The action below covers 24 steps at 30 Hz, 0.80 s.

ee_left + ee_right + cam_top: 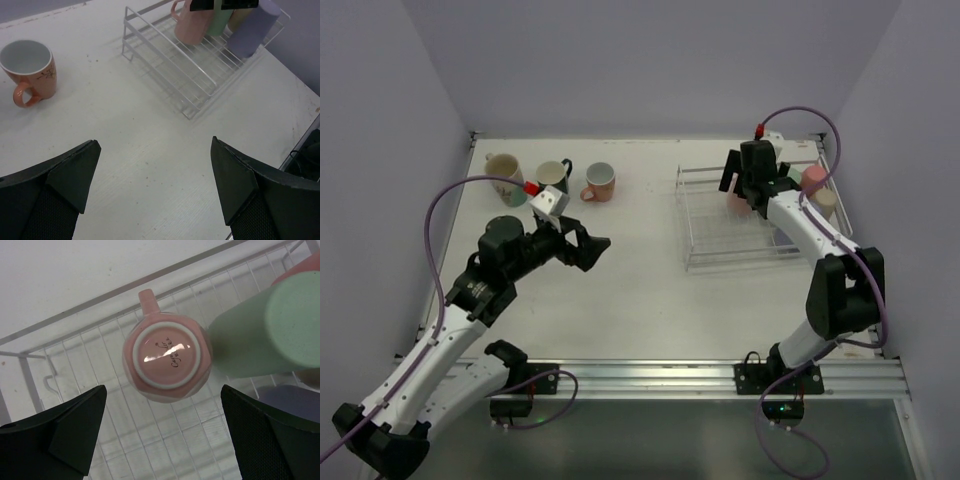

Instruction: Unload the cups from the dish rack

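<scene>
Right gripper (163, 400) is spread wide with nothing in it, reaching at a slant toward the pink mug (167, 357). The mug sits upside down in the dish rack (85, 360), centred between the two fingers and just past their tips. It looks like glazed ceramic with slightly faceted sides. There's a round foot ring on top with dark script and a shiny glare spot, and the small loop handle points away from the gripper.

Off the gripper's right finger is a mint tumbler (260, 335), smooth and matte, flat bottom up, right up against the mug; can't tell if they actually touch. A lavender tumbler (292, 402) peeks out below it, mostly cut off. The rack is a thin white wire grid with raised rails.

Left gripper (154, 155) is also wide open and empty over the white table (150, 115). Ahead and to its left stands a salmon mug (30, 67), upright, white inside. The cream mug (503, 168) and dark green mug (553, 177) line up beside it.
</scene>
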Available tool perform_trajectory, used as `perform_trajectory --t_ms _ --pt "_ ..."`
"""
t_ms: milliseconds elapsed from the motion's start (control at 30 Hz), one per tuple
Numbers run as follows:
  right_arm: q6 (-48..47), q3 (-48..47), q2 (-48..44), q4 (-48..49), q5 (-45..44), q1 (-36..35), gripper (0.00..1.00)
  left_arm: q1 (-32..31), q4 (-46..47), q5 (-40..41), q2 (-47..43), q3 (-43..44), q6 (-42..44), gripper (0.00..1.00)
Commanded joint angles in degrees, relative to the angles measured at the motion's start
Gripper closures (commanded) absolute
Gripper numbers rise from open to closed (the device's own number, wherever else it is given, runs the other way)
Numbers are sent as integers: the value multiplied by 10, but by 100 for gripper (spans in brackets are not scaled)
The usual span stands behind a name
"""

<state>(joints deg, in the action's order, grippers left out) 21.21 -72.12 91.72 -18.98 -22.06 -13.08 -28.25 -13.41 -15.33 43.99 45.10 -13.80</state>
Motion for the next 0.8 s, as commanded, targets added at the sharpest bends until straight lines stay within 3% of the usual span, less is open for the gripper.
perform_trajectory --t_ms 0,500,767 --pt "-24 -38 19 -1 -26 9 1 2 9 11 -20 -3 17 0" --pt "-55 -110 112 -2 3 24 1 4 10 3 0 1 15 0" --pt "-35 -95 112 6 27 23 1 11 11 -2 7 2 14 0"
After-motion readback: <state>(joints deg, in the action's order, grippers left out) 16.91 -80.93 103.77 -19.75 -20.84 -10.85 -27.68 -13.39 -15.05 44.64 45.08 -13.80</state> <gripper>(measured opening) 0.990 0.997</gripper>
